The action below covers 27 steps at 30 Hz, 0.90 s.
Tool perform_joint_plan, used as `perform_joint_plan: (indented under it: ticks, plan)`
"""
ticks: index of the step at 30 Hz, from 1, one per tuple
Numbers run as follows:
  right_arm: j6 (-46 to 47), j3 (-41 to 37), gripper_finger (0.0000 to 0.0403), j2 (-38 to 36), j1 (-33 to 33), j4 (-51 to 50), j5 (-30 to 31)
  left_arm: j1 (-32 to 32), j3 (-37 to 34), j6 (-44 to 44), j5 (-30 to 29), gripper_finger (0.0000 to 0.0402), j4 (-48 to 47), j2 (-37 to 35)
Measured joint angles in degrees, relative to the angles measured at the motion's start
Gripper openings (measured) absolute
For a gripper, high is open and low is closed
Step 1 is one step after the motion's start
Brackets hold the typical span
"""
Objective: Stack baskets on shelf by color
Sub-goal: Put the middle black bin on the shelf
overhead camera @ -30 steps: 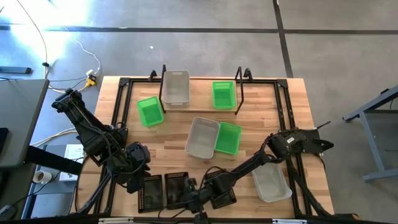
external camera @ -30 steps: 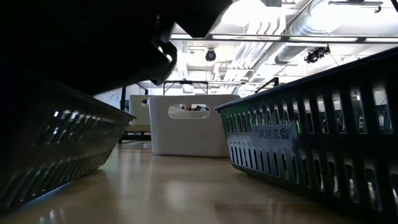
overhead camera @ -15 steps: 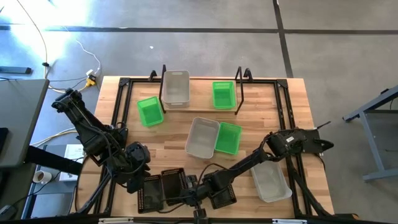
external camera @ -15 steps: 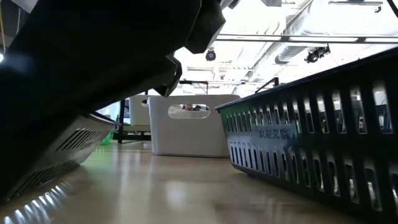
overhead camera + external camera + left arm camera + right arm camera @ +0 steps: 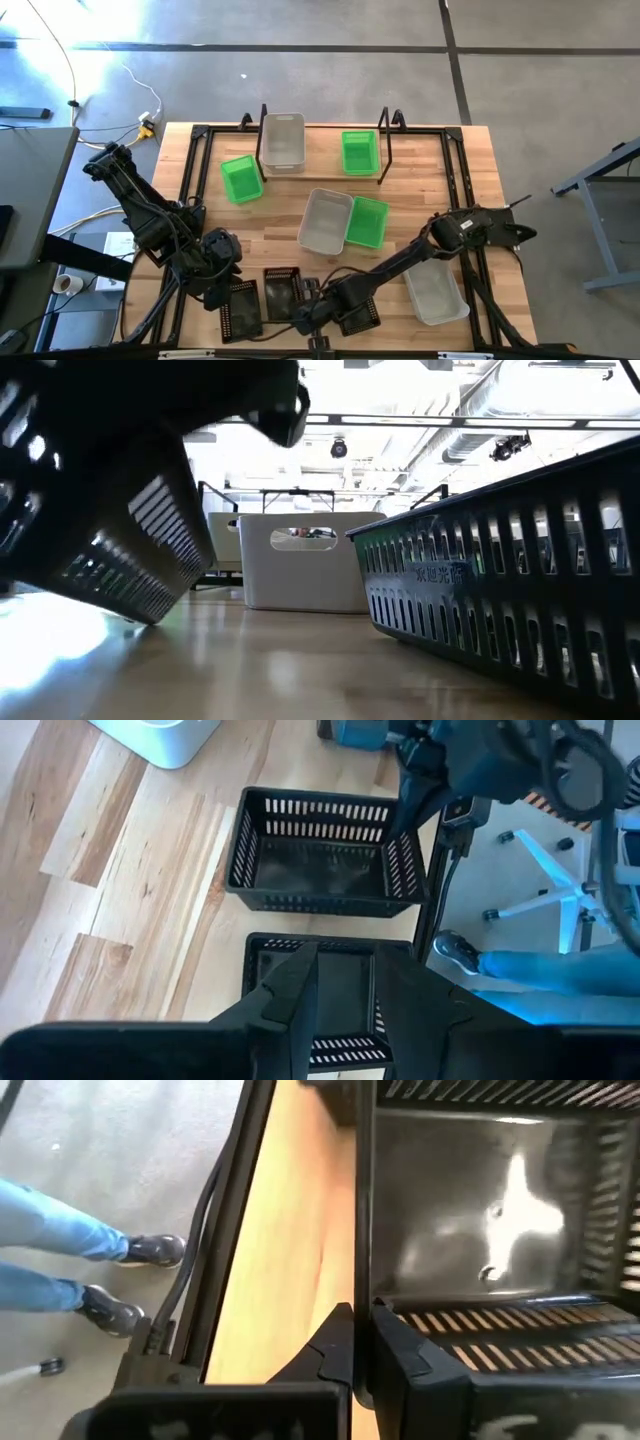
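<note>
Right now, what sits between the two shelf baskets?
Nothing: in the high view the shelf plank is bare between the whitish basket and the green basket.

— What kind of place is this?

— It looks like a robot lab or a workshop hall. The floor (image 5: 400, 80) is bare grey concrete with dark lines.

— And above?

— In the low view there are open ceiling ducts (image 5: 470, 420) and long strip lights (image 5: 420, 422). A cable (image 5: 60, 60) runs over the floor to a plug (image 5: 148, 126).
</note>
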Motion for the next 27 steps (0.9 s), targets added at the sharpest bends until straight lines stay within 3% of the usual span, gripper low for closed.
perform_joint_plan:
  ticks: [10, 27]
  plan:
    - [2.8, 7.9, 0.0, 0.0, 0.5, -6.4, 3.0, 0.0, 0.0, 0.1, 0.1, 0.0092, 0.0, 0.0]
    - [8.1, 19.1, 0.0, -0.5, 0.5, -25.7, 20.2, 0.0, 0.0, 11.7, -2.3, 0.0092, 0.0, 0.0]
